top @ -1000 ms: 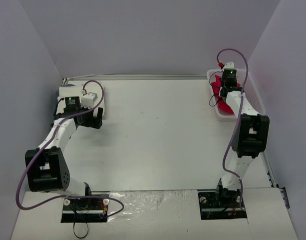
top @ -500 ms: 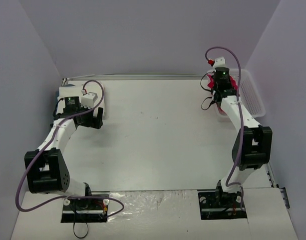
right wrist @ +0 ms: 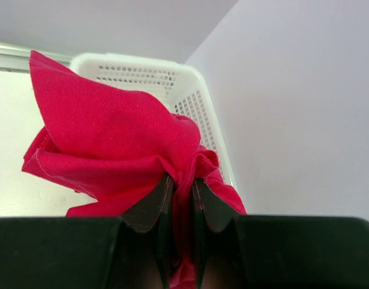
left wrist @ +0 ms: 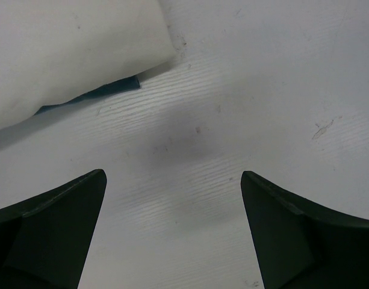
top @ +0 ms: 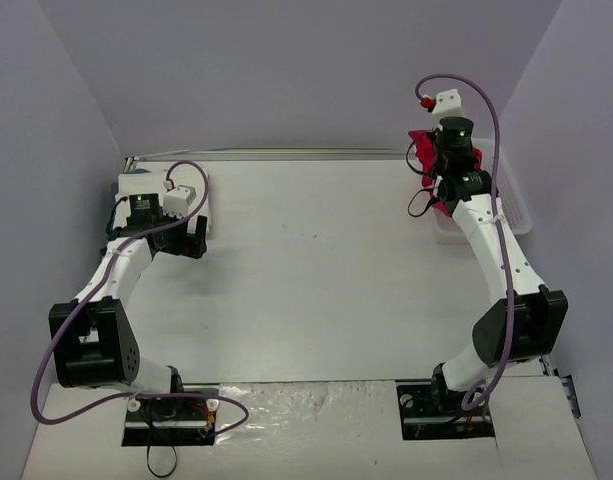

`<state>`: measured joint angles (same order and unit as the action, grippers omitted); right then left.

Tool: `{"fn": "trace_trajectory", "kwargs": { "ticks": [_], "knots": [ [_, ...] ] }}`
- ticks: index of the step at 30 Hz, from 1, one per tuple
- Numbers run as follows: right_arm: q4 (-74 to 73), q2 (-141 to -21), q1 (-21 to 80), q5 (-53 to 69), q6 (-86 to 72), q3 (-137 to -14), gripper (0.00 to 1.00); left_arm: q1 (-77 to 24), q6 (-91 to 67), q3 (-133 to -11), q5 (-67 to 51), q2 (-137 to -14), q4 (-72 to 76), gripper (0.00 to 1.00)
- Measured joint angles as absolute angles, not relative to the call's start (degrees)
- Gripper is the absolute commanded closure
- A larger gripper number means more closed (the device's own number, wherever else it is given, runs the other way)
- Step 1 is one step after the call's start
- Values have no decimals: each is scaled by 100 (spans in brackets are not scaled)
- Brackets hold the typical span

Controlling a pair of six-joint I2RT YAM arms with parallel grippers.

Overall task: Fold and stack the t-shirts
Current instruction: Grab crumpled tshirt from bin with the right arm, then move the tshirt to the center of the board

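The right claw (right wrist: 183, 180) is pinched almost shut on a bunched fold of the red t-shirt (right wrist: 112, 132), which puffs out above the fingertips and trails down between them. A second ago that claw was down inside the white mesh basket (right wrist: 142, 69) at the table's far right corner. Half a second ago it was coming up over the rim. Now it is higher and a little further toward the table's middle, and the shirt hangs from it over the basket's inner edge. From above I cannot tell whether the lowest cloth has cleared the rim. So the red shirt looks picked, or all but picked, out of the basket. I'd say the next thing it needs is to be carried over the bare table (top: 306, 280) and laid out flat for folding.

Over at the far left corner, the left claw (left wrist: 172, 174) has not shifted across these frames. It hangs with its fingers spread wide and empty over bare tabletop, just beside the near edge of the white t-shirt (left wrist: 70, 54). That shirt lies as a folded rectangle, so it seems to be done and waiting for the red one to be stacked with it.
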<state>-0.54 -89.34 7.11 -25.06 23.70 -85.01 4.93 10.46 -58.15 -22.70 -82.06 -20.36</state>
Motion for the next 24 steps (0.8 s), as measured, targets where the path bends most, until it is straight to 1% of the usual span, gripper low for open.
{"fn": "trace_trajectory", "kwargs": {
  "ticks": [6, 9, 13, 20, 24],
  "knots": [
    [-580, -8562, 1470, -2493, 2368, -8943, 100, 493, 1044, -5815, -2248, -8180, -2036, 6],
    [-882, -8368, 1857, -2259, 2307, -9070, 100, 493, 1046, -5815, -2228, -8097, -2036, 6],
    [-1461, -8189, 2014, -1415, 2123, -9223, 100, 495, 1046, -5815, -2200, -7994, -2029, 6],
    [-2491, -8160, 2110, 515, 1780, -9515, 100, 497, 1046, -5815, -2108, -7968, -2032, 6],
    [-2884, -8165, 2117, 1275, 1643, -9830, 100, 504, 1046, -5815, -2093, -7966, -2034, 6]
  ]
}}
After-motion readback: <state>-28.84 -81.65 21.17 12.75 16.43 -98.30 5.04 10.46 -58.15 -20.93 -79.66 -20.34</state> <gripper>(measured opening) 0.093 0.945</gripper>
